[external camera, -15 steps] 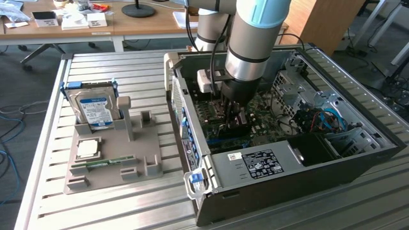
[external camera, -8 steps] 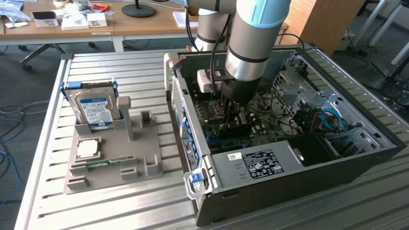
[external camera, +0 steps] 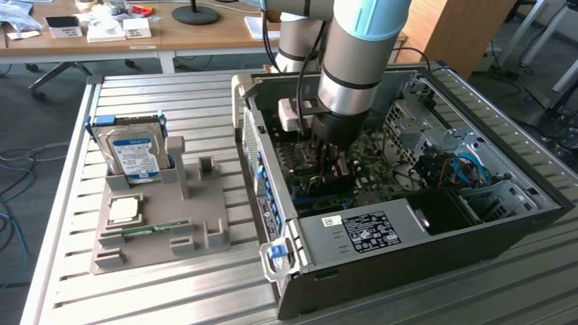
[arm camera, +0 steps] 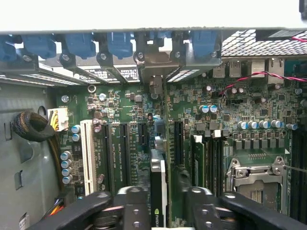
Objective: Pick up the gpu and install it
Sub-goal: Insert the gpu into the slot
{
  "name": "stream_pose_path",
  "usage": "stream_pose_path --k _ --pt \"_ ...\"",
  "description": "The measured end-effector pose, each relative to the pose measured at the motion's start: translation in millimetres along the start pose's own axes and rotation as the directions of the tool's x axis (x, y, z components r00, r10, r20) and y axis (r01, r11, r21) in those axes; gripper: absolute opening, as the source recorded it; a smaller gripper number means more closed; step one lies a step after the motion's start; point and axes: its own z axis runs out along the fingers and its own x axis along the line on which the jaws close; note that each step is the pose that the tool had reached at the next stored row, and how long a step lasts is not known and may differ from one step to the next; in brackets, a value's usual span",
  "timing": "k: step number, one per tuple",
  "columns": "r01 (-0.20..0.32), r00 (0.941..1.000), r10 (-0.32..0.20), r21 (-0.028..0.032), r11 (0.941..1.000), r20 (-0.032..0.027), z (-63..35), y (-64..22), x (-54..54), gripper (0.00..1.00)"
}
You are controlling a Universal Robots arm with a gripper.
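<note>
The gpu (arm camera: 159, 184) stands on edge in a slot of the green motherboard (arm camera: 240, 110). I see it from above as a thin dark strip, and its pale metal bracket (arm camera: 154, 62) reaches the case's rear slot row. My gripper (arm camera: 163, 197) is right above it with a black finger (arm camera: 136, 203) on each side. One finger lies close against the card and a narrow gap shows at the other, so the jaws stand open. In the exterior view, my gripper (external camera: 331, 161) is lowered deep inside the open PC case (external camera: 505, 223), over the dark card (external camera: 331, 181).
A power supply (external camera: 370, 233) fills the case's near end, and blue cables (external camera: 470, 169) lie toward the exterior view's right. On the table, a grey holder (external camera: 208, 233) carries a hard drive (external camera: 134, 154), a processor (external camera: 124, 210) and a memory stick (external camera: 149, 229). A black cable bundle (arm camera: 31, 125) hangs beside the board.
</note>
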Motion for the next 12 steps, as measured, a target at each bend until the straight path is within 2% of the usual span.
stream_pose_path --k 1,2,4,5,6,9,12 --pt "0.0 1.0 0.0 0.0 1.0 -0.0001 0.0 0.0 0.0 0.4" --pt "0.0 1.0 0.0 -0.0001 1.0 -0.0002 -0.1 -0.1 0.0 0.4" --pt "0.0 1.0 0.0 -0.0001 1.0 -0.0003 -0.1 -0.1 0.0 0.51" --pt "0.0 1.0 0.0 -0.0001 1.0 -0.0002 -0.1 -0.1 0.0 0.51" --pt "0.0 1.0 0.0 -0.0001 1.0 -0.0003 -0.1 -0.1 0.0 0.58" --pt "0.0 1.0 0.0 -0.0002 1.0 -0.0005 -0.7 -0.1 0.0 0.58" --pt "0.0 1.0 0.0 -0.0001 1.0 -0.0003 -9.4 -0.2 -0.4 0.58"
